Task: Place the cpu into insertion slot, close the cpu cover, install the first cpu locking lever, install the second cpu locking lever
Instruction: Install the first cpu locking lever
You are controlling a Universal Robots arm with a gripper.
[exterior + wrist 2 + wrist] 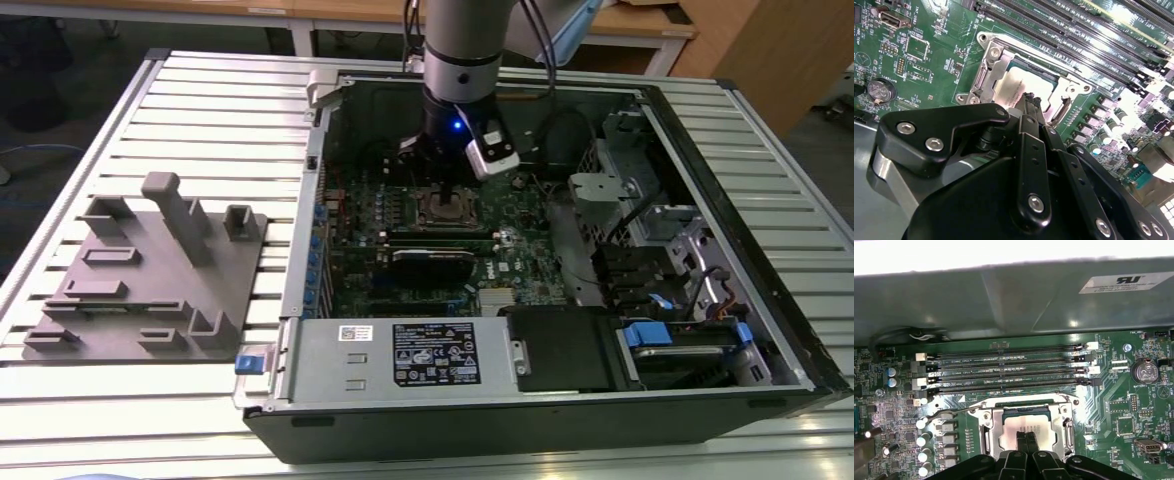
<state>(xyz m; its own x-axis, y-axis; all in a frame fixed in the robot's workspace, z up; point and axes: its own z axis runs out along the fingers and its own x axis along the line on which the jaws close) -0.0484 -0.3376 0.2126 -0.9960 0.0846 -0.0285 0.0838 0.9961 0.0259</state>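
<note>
The cpu [1010, 437] lies flat in the insertion slot [447, 210], its silver-grey face [1014, 87] showing in both wrist views. The cpu cover [986, 432], a silver frame plate [985, 75], lies down around the chip. My gripper [1027, 431] is shut, its two black fingers pressed together with the tips at the middle of the cpu face, touching it or just above it [1029, 98]. In the exterior view the gripper [445, 188] hangs straight over the socket. A thin metal lever [1063, 109] stands out beside the socket, and a lever rod [954, 411] runs along another side.
The motherboard sits inside an open computer case [747, 250] on a slatted table. Long memory slots [1004, 372] run beside the socket, and a coin battery [1145, 371] is nearby. A black card [434, 262] and power supply [400, 355] lie nearer. A grey fixture [147, 280] stands outside the case.
</note>
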